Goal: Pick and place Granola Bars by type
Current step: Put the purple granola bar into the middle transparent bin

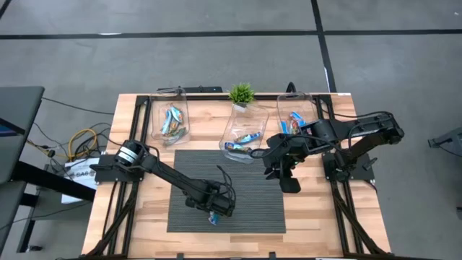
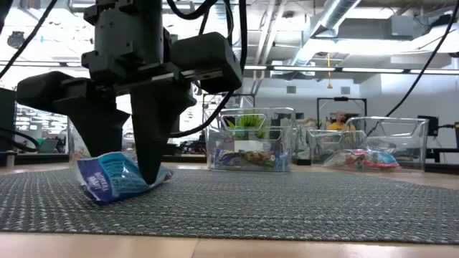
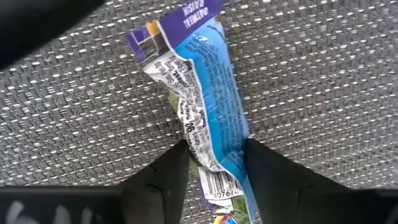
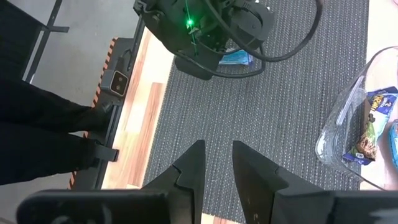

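Note:
One blue-and-white foil granola bar (image 3: 205, 93) lies on the dark woven mat (image 1: 245, 180), near the mat's near edge (image 1: 214, 217). My left gripper (image 3: 216, 165) stands over it, pointing down, and is closing on it; the low view shows the same gripper (image 2: 136, 168) and the bar (image 2: 115, 178). My right gripper (image 4: 217, 158) hangs open and holds nothing, above the mat's right edge (image 1: 291, 185). More bars lie in three clear tubs along the far edge: left (image 1: 172, 121), middle (image 1: 244, 137) and right (image 1: 297, 119). My left gripper has the bar between its two fingers (image 3: 168, 183), close to one end of the wrapper (image 3: 221, 158). The fingers come from above, pointing down, and lie across the bar's length. The bar rests on the mat (image 2: 100, 188), and its longer part sticks out past the fingers.
The mat covers the table's middle; bare wooden tabletop (image 1: 144, 209) lies around it. A small green plant (image 1: 242, 92) stands at the far edge behind the middle tub. Dark frame rails run down both table sides. A cable bundle (image 1: 83, 141) lies beyond the left edge.

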